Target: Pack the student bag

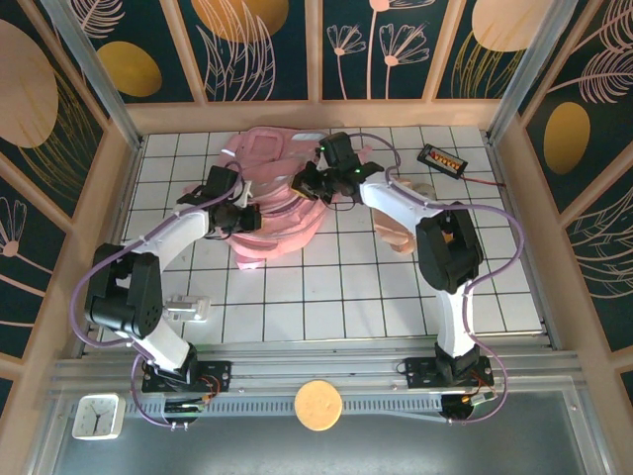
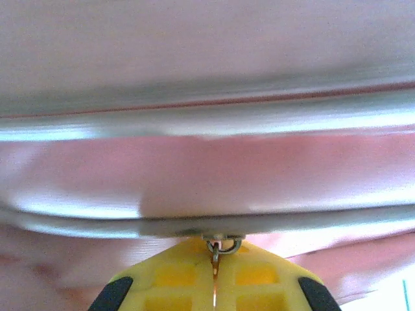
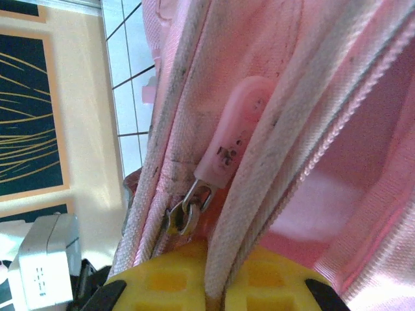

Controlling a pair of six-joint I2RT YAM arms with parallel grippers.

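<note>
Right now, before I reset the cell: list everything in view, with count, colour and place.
table: 1, white tiled, centre
student bag: 1, pink, far centre of table
pouch: 1, pinkish-beige, right of bag
small box: 1, black with orange-yellow row, red lead, far right
block: 1, white, near left
clock: 1, white, front ledge, left
disc: 1, tan, front ledge, centre
left gripper: 1, yellow pads, jaws shut on bag's zip ring
right gripper: 1, yellow pads, jaws shut on bag's edge

Pink student bag (image 1: pixel 265 148) (pale silvery strips (image 2: pixel 207 123))
</note>
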